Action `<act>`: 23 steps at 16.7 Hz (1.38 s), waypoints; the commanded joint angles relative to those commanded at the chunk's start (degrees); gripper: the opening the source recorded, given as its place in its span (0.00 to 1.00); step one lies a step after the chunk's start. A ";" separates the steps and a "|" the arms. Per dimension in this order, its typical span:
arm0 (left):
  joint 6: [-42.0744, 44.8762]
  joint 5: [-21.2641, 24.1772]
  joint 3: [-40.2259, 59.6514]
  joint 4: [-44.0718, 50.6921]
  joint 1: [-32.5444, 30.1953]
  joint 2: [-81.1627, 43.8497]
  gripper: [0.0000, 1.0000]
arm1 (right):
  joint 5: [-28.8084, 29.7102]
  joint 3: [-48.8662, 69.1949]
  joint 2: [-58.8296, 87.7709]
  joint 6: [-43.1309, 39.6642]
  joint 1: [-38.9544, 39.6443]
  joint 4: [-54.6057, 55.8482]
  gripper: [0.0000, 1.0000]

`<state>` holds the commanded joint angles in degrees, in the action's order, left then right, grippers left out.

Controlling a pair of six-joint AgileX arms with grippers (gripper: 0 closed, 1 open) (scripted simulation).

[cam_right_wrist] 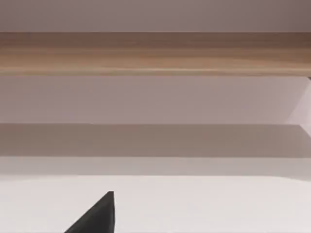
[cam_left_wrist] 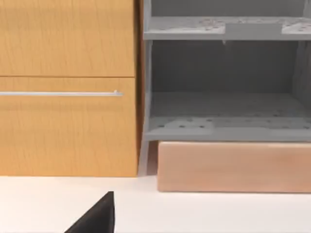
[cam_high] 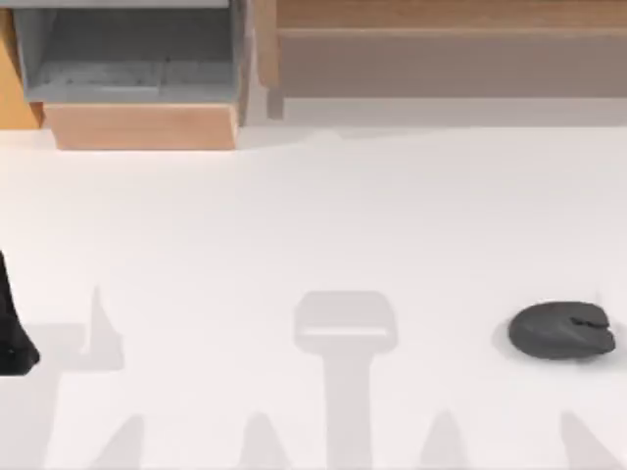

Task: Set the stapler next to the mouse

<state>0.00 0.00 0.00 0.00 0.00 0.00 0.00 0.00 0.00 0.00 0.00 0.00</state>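
Mouse lies far across from your left gripper, grip state indeterminate; approach step: locate the stapler first

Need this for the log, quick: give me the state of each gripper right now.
Left gripper: cannot be told; a black tip juts over the white table.
Right gripper: cannot be told; same black tip over the table.

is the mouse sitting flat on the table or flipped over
Flat: the mouse rests right side up on the table, button seam facing up.
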 joint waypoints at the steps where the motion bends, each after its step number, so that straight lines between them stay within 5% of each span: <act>1: 0.00 0.00 0.00 0.00 0.00 0.00 1.00 | 0.00 0.00 0.00 0.00 0.00 0.00 1.00; 6: 0.00 0.00 0.00 0.00 0.00 0.00 1.00 | -0.27 4.96 6.40 6.30 2.78 -6.38 1.00; 18: 0.00 0.00 0.00 0.00 0.00 0.00 1.00 | -0.39 29.94 55.61 40.34 15.41 -53.04 1.00; 23: 0.00 0.00 0.00 0.00 0.00 0.00 1.00 | -0.03 33.78 63.11 46.68 18.50 -60.56 1.00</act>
<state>0.00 0.00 0.00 0.00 0.00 0.00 -0.03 33.78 63.11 46.68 18.50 -60.56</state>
